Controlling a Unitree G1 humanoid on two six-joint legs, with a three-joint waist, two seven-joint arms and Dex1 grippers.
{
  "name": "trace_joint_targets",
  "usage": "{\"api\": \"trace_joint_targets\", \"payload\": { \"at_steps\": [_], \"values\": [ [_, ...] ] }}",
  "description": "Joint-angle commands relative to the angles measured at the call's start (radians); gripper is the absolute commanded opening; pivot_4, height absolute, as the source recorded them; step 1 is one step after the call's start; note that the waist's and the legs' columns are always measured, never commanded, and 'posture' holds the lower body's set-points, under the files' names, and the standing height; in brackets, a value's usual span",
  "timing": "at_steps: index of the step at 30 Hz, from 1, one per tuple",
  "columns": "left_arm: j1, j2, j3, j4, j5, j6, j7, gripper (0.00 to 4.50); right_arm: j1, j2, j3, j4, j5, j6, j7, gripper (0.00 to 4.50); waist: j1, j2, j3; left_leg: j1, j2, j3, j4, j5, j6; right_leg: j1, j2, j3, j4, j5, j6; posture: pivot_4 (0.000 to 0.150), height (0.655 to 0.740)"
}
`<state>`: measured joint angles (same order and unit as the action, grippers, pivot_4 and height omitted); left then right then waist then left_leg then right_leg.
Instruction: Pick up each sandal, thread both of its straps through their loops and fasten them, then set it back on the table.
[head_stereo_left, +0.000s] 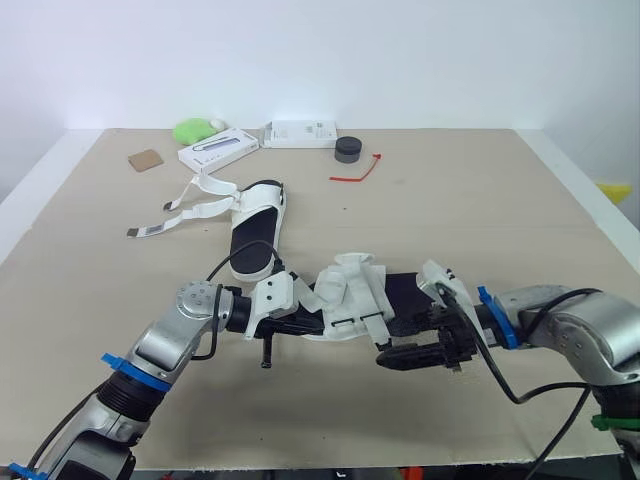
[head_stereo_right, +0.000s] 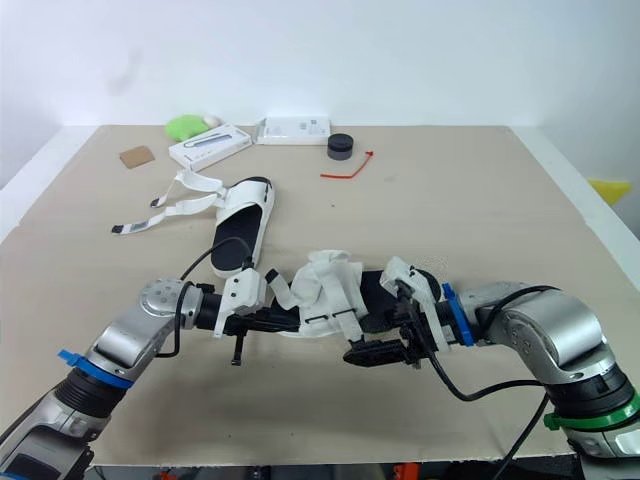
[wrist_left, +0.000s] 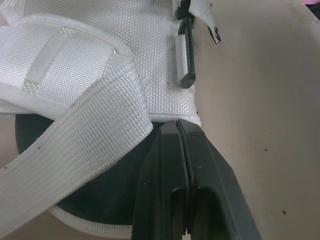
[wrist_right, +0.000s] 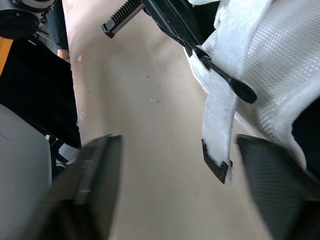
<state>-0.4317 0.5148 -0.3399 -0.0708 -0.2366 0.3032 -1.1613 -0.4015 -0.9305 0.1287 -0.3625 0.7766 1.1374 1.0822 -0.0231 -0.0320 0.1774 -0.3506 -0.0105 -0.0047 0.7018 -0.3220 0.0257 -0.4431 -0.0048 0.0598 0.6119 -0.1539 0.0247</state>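
Threading step in hand, judged: near sandal lies just robot-side of the unfastened far sandal; left gripper pinched shut on its upper's edge, right gripper spread apart. Next: grasp loose strap, pull further through loop.

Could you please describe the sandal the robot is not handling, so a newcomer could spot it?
On the tan table, look left of centre, just nearer than the long white box. The sandal lies flat there, its straps trailing loose leftward, unlike the other sandal, nearer the robot.
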Motion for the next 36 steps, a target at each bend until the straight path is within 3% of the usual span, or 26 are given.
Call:
{"api": "trace_joint_targets", "payload": {
  "at_steps": [1, 5, 36],
  "values": [
    [0.009, 0.004, -0.014, -0.003, 0.014, 0.008, 0.001, 0.00, -0.013, 0.005, 0.007, 0.000, -0.009, -0.010, -0.001, 1.98, 0.000, 0.000, 0.000, 0.000, 0.000, 0.000, 0.000, 0.000, 0.000, 0.000, 0.000, 0.000, 0.000, 0.000, 0.000, 0.150, 0.7400],
    [0.015, 0.005, -0.014, -0.007, 0.013, 0.008, 0.002, 0.00, -0.015, 0.012, 0.015, 0.008, -0.013, -0.011, -0.005, 0.08, 0.000, 0.000, 0.000, 0.000, 0.000, 0.000, 0.000, 0.000, 0.000, 0.000, 0.000, 0.000, 0.000, 0.000, 0.000, 0.150, 0.7400],
    [0.028, -0.003, -0.024, -0.007, 0.016, 0.003, 0.018, 0.00, 0.093, -0.210, 0.074, -0.147, 0.059, 0.026, 0.210, 0.03, 0.002, 0.000, 0.000, 0.000, -0.001, -0.001, 0.000, 0.000, 0.000, 0.000, -0.001, -0.001, -0.001, 0.000, 0.001, 0.150, 0.7400]
  ]
}}
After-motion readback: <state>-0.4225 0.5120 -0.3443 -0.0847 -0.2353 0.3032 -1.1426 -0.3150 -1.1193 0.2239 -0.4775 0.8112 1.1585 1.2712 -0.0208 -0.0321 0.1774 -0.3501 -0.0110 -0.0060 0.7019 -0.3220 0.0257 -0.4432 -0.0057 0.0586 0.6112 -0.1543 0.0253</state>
